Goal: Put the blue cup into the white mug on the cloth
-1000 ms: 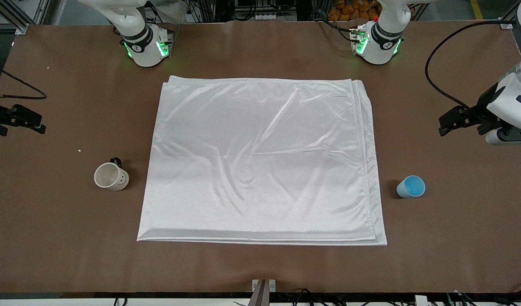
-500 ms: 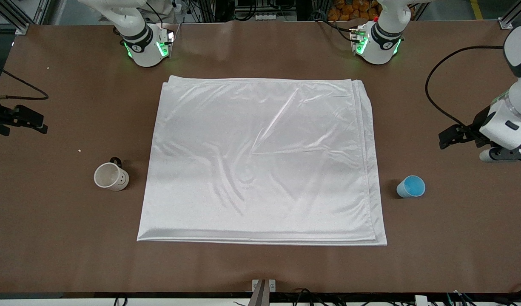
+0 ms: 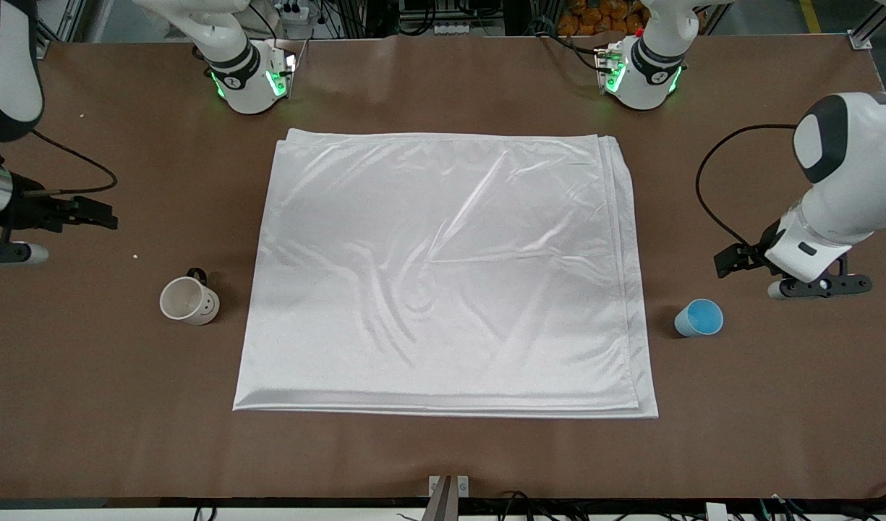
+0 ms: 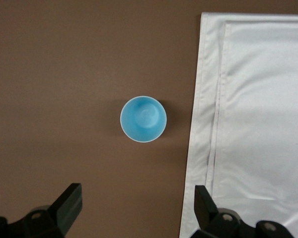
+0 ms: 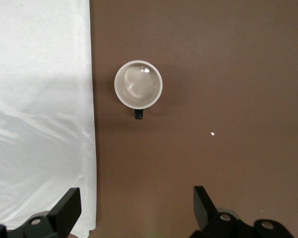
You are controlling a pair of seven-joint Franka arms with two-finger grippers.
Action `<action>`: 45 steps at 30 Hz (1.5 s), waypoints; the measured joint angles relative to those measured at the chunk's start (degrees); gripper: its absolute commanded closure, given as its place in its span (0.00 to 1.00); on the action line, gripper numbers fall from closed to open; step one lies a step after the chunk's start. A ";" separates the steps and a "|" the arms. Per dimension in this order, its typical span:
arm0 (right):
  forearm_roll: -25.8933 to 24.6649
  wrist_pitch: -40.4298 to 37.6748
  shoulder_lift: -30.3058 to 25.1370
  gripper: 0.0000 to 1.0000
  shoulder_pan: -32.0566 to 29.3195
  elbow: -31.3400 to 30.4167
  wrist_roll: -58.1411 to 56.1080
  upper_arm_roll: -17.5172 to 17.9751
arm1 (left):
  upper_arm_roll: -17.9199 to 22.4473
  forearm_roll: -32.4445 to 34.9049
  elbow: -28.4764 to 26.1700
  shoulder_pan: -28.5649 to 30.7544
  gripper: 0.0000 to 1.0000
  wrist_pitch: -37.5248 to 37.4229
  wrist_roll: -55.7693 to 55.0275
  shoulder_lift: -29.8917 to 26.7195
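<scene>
- Blue cup [image 3: 699,317], a small handle-less tapered cup, bright blue inside and paler outside, stands upright on the brown table [image 3: 443,456] just off the cloth's edge at the left arm's end.
- White mug [image 3: 189,300], small, round and off-white with a black handle, stands upright on the table near the cloth's edge at the right arm's end.
- Large shiny white satin-like cloth [image 3: 443,275], folded in layers and wrinkled, lies flat between them, with nothing on it.
- Left gripper [image 4: 135,210] hangs over the table by the blue cup, fingers spread, holding nothing.
- Right gripper [image 5: 135,210] hangs over the table near the mug, fingers spread and empty.
</scene>
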 measured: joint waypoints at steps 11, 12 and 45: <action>0.15 3.94 3.71 0.00 -0.71 -5.50 0.00 -0.08 | 0.13 0.21 -1.09 3.31 0.00 4.35 0.00 5.47; 0.17 4.47 3.84 0.00 -0.71 -6.08 0.00 -0.06 | 0.13 0.21 -1.11 3.59 0.00 4.73 0.00 5.96; 2.49 24.85 18.65 0.00 -0.75 -11.86 0.00 0.21 | -0.20 0.22 -9.67 3.57 0.00 21.07 -0.70 12.52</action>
